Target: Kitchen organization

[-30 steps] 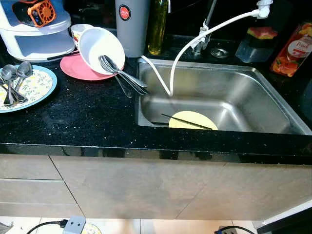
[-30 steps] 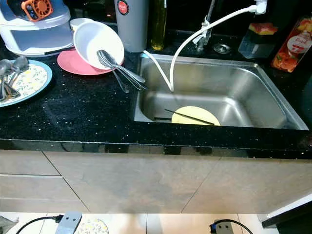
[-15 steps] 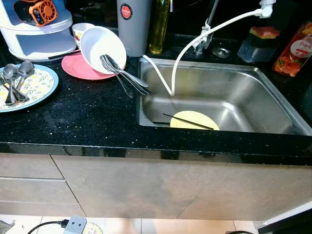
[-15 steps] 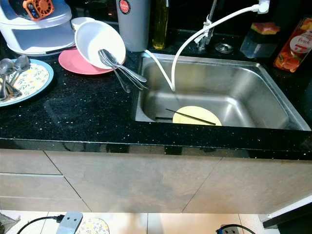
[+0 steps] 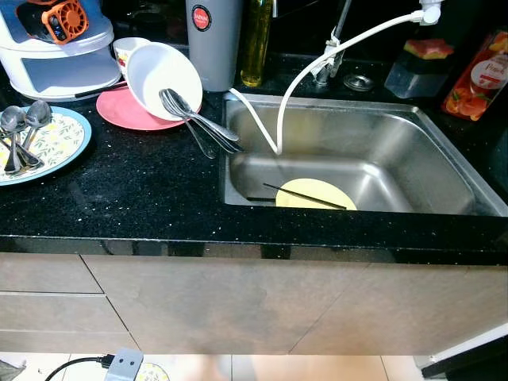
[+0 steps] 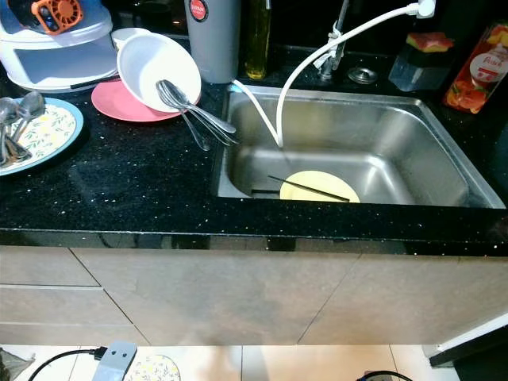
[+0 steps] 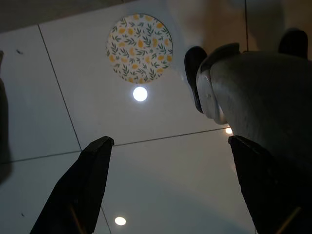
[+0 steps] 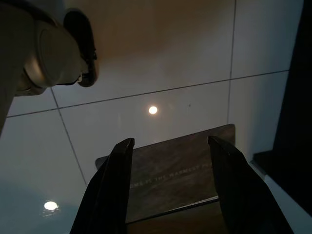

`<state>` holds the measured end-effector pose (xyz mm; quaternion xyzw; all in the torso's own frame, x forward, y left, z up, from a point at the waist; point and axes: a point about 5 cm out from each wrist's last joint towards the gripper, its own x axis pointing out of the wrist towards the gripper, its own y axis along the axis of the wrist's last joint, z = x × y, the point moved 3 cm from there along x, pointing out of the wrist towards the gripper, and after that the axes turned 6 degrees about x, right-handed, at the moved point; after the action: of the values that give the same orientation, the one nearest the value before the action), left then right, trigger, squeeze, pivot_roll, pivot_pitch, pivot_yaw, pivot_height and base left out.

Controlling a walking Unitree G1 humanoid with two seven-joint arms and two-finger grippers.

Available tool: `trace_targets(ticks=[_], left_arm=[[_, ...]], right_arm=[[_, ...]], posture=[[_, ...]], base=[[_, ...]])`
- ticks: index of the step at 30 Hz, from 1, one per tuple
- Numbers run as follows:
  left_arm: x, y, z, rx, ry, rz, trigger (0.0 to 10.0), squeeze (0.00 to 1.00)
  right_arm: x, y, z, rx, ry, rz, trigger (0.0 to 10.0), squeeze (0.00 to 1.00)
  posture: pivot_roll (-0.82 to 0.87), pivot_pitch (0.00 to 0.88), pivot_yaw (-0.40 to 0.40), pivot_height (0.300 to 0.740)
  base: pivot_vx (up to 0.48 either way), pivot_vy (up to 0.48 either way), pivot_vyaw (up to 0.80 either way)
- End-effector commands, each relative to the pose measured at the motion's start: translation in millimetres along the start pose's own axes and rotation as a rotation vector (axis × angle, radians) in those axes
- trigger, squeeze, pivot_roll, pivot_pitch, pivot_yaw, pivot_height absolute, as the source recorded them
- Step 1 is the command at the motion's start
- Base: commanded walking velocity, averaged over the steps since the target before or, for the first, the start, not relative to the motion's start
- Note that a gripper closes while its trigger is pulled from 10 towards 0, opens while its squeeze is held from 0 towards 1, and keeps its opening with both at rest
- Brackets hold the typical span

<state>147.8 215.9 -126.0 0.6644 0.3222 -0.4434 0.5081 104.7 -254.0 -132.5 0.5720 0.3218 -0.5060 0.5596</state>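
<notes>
A pale yellow plate [image 5: 316, 194] lies in the steel sink [image 5: 397, 135] with a black chopstick [image 5: 305, 198] across it. On the black counter, a white bowl [image 5: 163, 75] leans on a pink plate [image 5: 127, 113], and several forks and spoons [image 5: 200, 127] stick out of it toward the sink. A leaf-patterned plate [image 5: 51, 143] at the left holds several spoons [image 5: 20, 131]. Both arms hang down over the tiled floor. My left gripper [image 7: 170, 144] is open with nothing in it, above a patterned round plate [image 7: 140, 48] on the floor. My right gripper [image 8: 170, 141] is open over a brown board [image 8: 170, 180].
A white hose [image 5: 317, 71] curves from the tap into the sink. A grey canister [image 5: 213, 40], an oil bottle [image 5: 255, 44], a white tiered rack, a sponge holder [image 5: 417, 67] and a juice carton [image 5: 476, 79] line the back. Part of my left arm shows above the floor.
The head view has shifted slightly; nothing on the counter or in the sink has moved.
</notes>
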Motion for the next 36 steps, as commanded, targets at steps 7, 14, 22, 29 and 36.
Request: trace_targets(ticks=[7,14,22,29,36], left_arm=[[2.6,5,13.6,0.028,-0.048,0.003,10.0,0.00],[2.6,3,15.3,0.025,-0.049,-0.003,10.0,0.00],[2.6,1,14.9,-0.006,-0.032,-0.002,10.0,0.00],[1.8,-1,10.9,-0.019,-0.013,-0.004,10.0,0.00],[-0.3,-10,3.2,-0.010,0.011,-0.029,10.0,0.00]], right_arm=[[-0.1,-6,-1.6,0.024,-0.006,-0.013,10.0,0.00],[0.2,-4,-5.0,0.017,-0.004,-0.006,10.0,0.00],[0.5,9,-5.4,-0.020,0.031,0.018,10.0,0.00],[0.4,8,-6.0,-0.026,0.038,0.017,10.0,0.00],[0.3,3,-7.6,-0.026,0.049,0.012,10.0,0.00]], posture=[[-0.06,0.081,-0.035,0.740],[-0.05,0.080,-0.044,0.740],[0.01,0.060,-0.068,0.740],[0.03,0.059,-0.070,0.740],[0.03,0.054,-0.064,0.740]], base=[[0.000,0.000,0.00],[0.000,0.000,0.00],[0.000,0.000,0.35],[0.000,0.000,0.80],[0.000,0.000,0.80]])
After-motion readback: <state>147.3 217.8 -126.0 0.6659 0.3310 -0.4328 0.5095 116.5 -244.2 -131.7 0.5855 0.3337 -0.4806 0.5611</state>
